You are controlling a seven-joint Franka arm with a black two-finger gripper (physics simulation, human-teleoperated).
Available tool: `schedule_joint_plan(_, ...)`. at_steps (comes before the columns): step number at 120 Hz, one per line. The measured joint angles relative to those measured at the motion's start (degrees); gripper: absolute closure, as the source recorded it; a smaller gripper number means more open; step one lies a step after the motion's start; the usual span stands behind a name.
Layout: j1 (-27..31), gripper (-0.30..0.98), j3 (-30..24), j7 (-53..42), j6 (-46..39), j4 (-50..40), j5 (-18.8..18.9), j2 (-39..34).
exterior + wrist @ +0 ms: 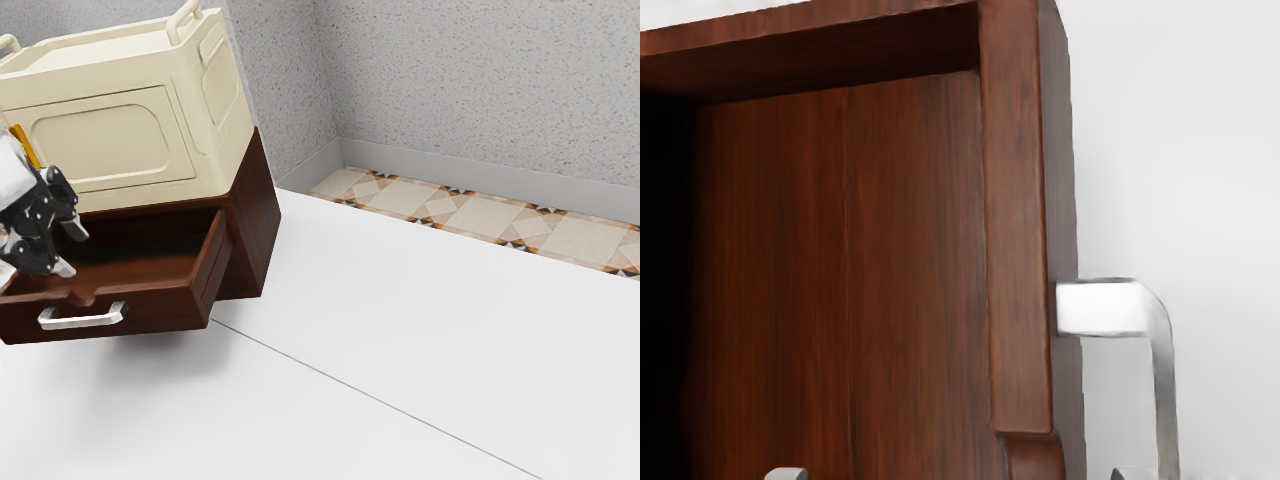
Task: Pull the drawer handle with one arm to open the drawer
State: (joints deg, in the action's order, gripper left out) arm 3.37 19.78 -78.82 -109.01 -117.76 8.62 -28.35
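We are holding our gripper (70, 250) spread wide, pinching nothing, over the open drawer (165, 311). The shiny handle (80, 322) is sitting lower, on the outside of the drawer's front — so for more pulling, we are probably needing to reach out and down.

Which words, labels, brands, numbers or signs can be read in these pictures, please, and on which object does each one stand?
There are none to read.
The cream-coloured box with moulded panels: no text.
The dark reddish-brown wooden drawer and its silver metal handle: no text.
The floor tiles: only an orange, black and beige pattern, no letters.
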Motion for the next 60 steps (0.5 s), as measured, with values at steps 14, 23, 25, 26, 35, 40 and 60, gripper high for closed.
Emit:
schedule_joint_plan(14, -2.8, 0.27, -0.7, 0.2, 11.5, 19.2, -0.8, 14.8)
schedule_joint_plan(23, -4.1, 0.22, -0.9, 0.3, 19.4, 29.8, -2.0, 22.7)
schedule_joint_plan(25, -4.3, 0.20, -0.9, 0.3, 21.0, 31.6, -2.4, 24.3)
schedule_joint_plan(26, -4.4, 0.20, -0.9, 0.3, 21.7, 32.5, -2.5, 25.1)
schedule_joint_plan(35, -5.6, 0.14, -1.1, 0.4, 27.3, 38.6, -4.4, 30.5)
schedule_joint_plan(40, -6.8, 0.11, -1.1, 0.9, 29.6, 40.1, -5.3, 31.9)
schedule_joint_plan(60, -10.2, 0.05, -1.1, 5.5, 33.0, 41.5, -6.8, 32.4)
